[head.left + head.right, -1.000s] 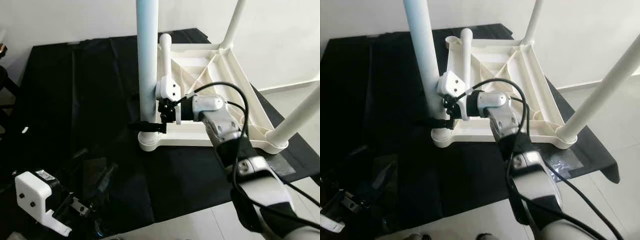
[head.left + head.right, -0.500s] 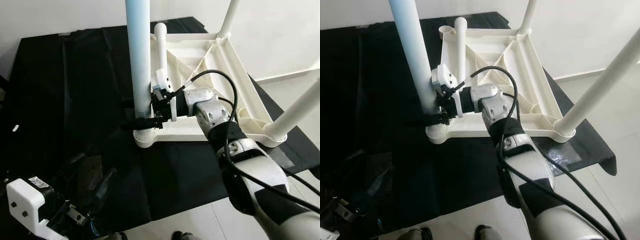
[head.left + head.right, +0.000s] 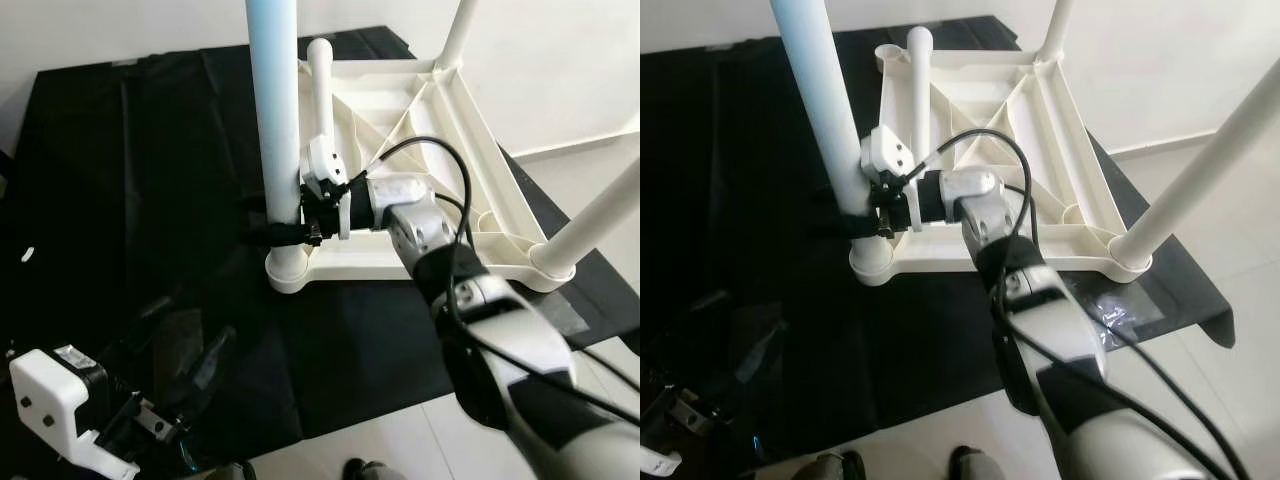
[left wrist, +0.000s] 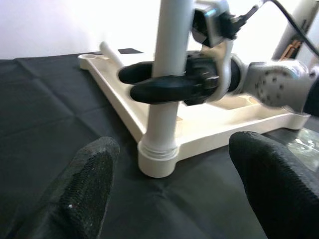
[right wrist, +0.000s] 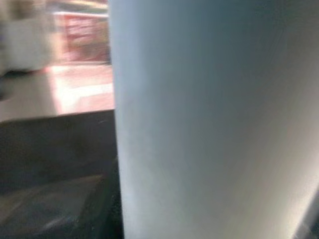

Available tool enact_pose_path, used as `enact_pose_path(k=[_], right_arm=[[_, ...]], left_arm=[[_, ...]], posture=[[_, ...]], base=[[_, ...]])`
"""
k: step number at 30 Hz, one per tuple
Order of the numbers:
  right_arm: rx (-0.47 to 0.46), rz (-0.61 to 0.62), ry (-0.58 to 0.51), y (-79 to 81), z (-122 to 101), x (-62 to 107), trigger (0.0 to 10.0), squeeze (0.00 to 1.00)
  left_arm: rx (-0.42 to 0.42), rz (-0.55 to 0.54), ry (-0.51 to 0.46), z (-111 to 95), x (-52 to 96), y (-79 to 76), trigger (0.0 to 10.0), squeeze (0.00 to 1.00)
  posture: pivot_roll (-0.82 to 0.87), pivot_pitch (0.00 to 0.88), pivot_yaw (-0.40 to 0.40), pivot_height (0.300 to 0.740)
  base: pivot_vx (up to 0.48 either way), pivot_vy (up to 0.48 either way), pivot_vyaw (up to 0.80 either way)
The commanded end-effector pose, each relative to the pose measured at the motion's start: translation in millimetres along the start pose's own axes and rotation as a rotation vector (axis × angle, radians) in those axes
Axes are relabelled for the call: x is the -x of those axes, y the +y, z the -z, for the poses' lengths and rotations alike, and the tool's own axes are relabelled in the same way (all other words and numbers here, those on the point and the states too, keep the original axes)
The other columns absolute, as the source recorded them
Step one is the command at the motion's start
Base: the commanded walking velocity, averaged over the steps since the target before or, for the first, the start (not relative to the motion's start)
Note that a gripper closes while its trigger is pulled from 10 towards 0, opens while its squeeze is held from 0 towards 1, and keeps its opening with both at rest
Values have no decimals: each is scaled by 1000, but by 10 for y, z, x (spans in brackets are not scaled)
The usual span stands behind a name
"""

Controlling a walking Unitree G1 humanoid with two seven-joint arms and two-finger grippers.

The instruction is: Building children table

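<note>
white table leg [image 3: 274, 130] – gripped by right hand [image 3: 285, 222].

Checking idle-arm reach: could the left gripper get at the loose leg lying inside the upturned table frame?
Probably not easily: the left gripper sits near, with the clamped upright leg and right gripper before the loose leg.

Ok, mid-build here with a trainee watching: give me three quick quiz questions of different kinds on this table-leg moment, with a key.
1. True or false: the right gripper is shut on the near-left leg.
2. How many legs stand upright in the upturned tabletop? A) one B) three C) four
3. Fill in: the loose leg lies on the ____.

Key: 1 true. 2 B; the far-left socket is unfilled. 3 tabletop. The left gripper is open, well above the black sheet.
</note>
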State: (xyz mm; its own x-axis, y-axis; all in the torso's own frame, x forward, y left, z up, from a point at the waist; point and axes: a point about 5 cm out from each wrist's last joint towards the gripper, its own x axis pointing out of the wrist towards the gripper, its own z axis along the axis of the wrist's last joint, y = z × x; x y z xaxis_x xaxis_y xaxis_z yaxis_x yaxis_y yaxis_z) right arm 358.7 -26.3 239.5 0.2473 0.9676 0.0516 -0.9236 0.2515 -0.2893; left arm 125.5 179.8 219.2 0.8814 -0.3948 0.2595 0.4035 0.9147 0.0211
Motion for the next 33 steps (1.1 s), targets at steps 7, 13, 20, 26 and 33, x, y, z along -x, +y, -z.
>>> enact_pose_path(k=[7,13,20,26,33], right_arm=[[-51,501,121,693,276,-40,0,0],[-40,480,105,592,305,-81,0,0],[-53,209,-32,553,10,-98,10000,1000],[8,60,-22,424,-85,14,10000,1000],[121,-92,53,221,-113,111,10000,0]], left_arm=[[13,21,19,71,-45,44,10000,0],[16,31,16,94,-74,54,10000,0],[0,27,13,78,-73,88,10000,0],[2,27,13,82,-75,65,10000,0],[6,24,15,80,-59,45,10000,0]], posture=[[114,210,-18,740],[131,185,-18,740],[147,176,-29,740],[158,182,-42,740],[160,192,-48,740]], base=[[0,0,0],[0,0,0],[0,0,0],[0,0,0],[0,0,0]])
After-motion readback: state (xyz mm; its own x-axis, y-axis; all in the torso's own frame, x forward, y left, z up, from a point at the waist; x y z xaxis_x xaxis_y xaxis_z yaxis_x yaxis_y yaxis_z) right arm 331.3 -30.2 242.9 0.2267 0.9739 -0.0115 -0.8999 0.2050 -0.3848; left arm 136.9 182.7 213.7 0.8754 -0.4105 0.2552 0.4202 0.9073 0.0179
